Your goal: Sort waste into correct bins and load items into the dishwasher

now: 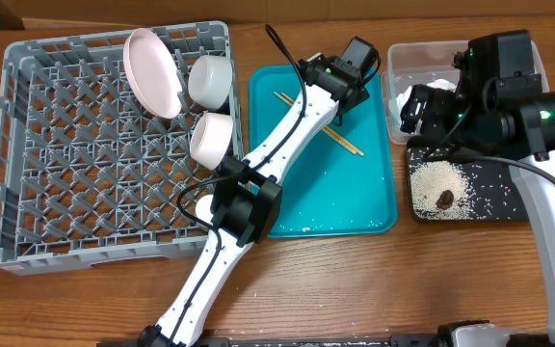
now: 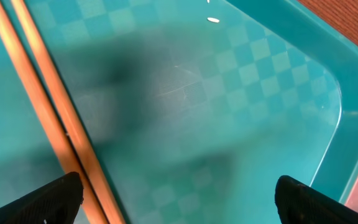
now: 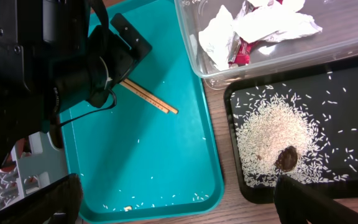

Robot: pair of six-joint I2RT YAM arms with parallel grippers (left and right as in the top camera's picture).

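Two wooden chopsticks (image 2: 55,118) lie side by side on the teal tray (image 1: 297,207). My left gripper (image 1: 343,104) is low over them, open, with the chopsticks just inside its left finger (image 2: 178,199). The pink plate (image 1: 152,72) and two whitish bowls (image 1: 210,80) (image 1: 211,137) stand in the grey rack (image 1: 66,145). A white cup (image 1: 202,205) shows partly under the left arm. White and red wrappers (image 3: 260,25) lie in the clear tub (image 1: 403,58). Rice and a brown lump (image 3: 286,158) lie in the black tray (image 1: 494,198). My right gripper (image 1: 418,111) (image 3: 176,196) is open and empty, high above the trays.
A few rice grains and a small crumb (image 3: 128,208) lie along the teal tray's near edge. The left arm (image 1: 258,183) stretches diagonally across the rack's right side and the teal tray. The wooden table (image 1: 451,280) shows in front.
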